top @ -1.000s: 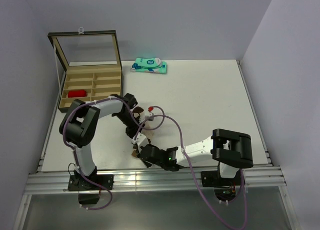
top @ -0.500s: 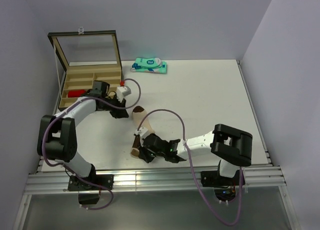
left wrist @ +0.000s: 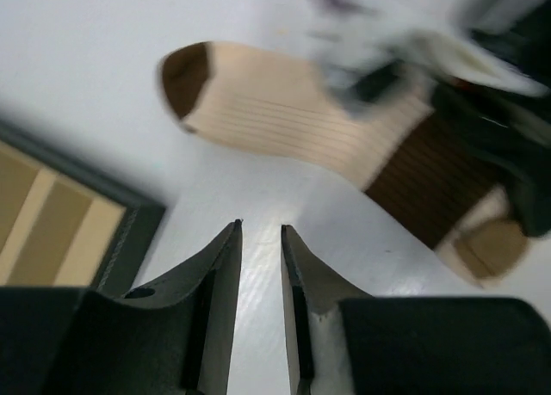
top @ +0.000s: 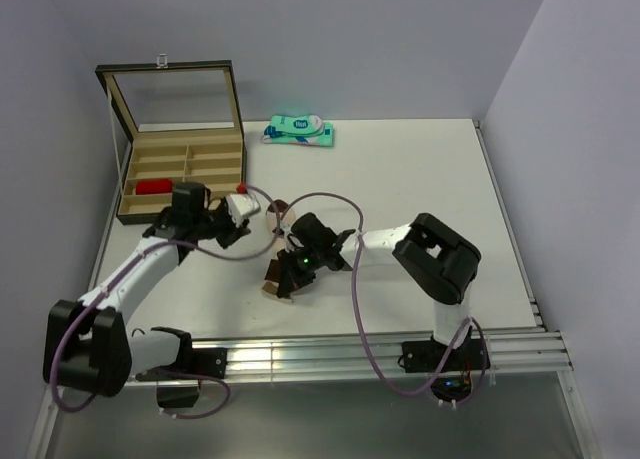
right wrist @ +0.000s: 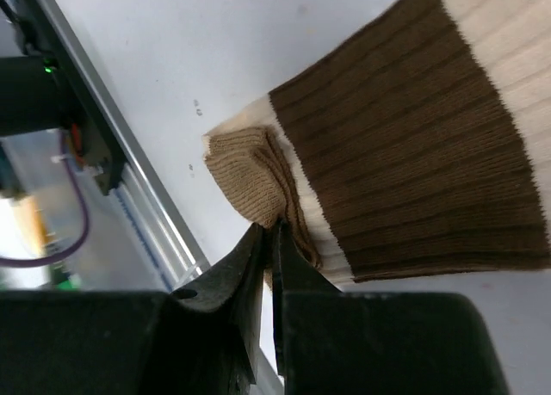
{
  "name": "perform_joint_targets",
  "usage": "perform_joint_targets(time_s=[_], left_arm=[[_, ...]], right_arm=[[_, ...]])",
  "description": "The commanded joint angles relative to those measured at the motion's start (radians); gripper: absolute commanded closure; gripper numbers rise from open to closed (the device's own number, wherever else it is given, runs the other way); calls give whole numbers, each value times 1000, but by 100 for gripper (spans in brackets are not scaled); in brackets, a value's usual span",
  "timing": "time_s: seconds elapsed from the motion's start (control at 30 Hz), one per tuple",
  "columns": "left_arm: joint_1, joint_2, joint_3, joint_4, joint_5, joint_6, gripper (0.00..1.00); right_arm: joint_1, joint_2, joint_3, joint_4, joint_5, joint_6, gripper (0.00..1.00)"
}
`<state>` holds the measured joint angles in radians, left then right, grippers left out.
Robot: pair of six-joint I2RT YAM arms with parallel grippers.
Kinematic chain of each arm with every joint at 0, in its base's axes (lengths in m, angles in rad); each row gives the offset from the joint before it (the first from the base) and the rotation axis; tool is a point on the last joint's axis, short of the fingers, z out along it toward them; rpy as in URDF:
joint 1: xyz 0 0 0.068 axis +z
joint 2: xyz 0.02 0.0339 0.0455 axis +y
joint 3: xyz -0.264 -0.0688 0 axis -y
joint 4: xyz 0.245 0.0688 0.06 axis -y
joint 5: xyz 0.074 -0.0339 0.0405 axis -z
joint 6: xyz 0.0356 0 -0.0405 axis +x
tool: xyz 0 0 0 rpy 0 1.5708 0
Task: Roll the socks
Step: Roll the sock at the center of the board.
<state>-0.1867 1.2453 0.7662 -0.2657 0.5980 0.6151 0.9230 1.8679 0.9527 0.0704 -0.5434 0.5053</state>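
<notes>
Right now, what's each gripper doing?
Left gripper: open, empty.
Right gripper: closed on the sock cuff.

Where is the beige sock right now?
In the top view the beige sock lies left of table centre, just right of the wooden box, with the right gripper shut on its cuff end.

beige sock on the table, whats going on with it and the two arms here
The right gripper is shut and appears to pinch the folded cuff end of the beige sock, which lies mostly flat on the table, not yet rolled up. The left gripper hovers near the toe end with its jaws slightly apart, holding nothing. The red sock lies in a compartment of the open box.
</notes>
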Motion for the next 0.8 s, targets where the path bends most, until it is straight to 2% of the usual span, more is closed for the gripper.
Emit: perform_joint_targets(time_s=[0.0,0.1,0.33,0.77], left_arm=[[-127,-114,-143,86,-119,152,69],[-239,-207,-212,121,-176,202,66],[-371,-259,-311,123,-196,241,65],[-500,-219,-334,108,-172,296,57]], right_arm=[[-70,68,41,-198,-110,-14,100],[-111,88,80,-257,-160,-20,100],[-171,158,187,-366,-240,-37,100],[-199,204,242,-439,-251,-47,100]])
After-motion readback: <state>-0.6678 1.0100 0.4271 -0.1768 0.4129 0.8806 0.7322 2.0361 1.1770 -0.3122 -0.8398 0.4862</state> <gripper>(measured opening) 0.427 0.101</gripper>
